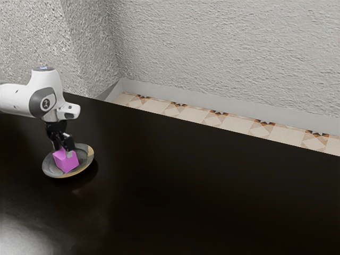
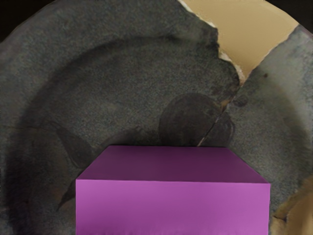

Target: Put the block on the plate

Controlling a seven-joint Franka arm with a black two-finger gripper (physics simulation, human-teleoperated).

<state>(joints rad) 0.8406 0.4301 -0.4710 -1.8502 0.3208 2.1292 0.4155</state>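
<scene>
In the exterior view, the black gripper points down over the plate, its two fingers on opposite sides of the magenta block and closed against it. The block is upright, within the rim of the round grey plate; whether its underside touches the plate cannot be told. From the wrist view, the block is large and close under the hand, with the dark, cracked-looking surface of the plate around it. The finger behind the block is partly hidden.
The dark table extends toward the exterior view's right. Beyond its far edge lie a patterned tile floor and a rough pale wall.
</scene>
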